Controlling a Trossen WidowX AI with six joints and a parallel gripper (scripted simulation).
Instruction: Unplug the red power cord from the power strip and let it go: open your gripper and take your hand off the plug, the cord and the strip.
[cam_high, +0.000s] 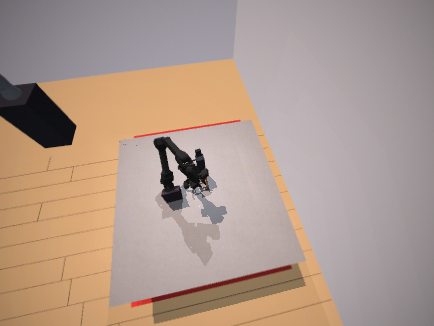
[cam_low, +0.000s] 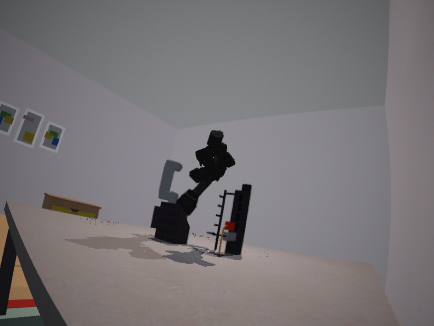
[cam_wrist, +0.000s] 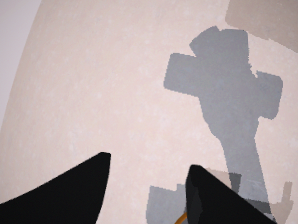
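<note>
The black power strip (cam_low: 243, 215) (cam_high: 199, 159) stands upright on the table. The red plug (cam_low: 229, 226) sits against its side low down, just above a grey block (cam_low: 230, 236). Whether its prongs are in the strip cannot be made out. A thin orange cord (cam_low: 222, 241) (cam_wrist: 181, 219) runs down from the plug to the table; in the wrist view it is mostly hidden by the right finger. My gripper (cam_wrist: 149, 168) is partly open, with nothing between its fingertips. It is above and to the left of the plug in the exterior view, clear of it.
A thin black post with short pegs (cam_low: 218, 220) stands beside the strip, on the arm's side. The arm's dark base (cam_high: 172, 194) (cam_low: 171, 223) stands close by on the pale table (cam_high: 250, 220) (cam_low: 280, 290). Shadows of the arm fall across the table top.
</note>
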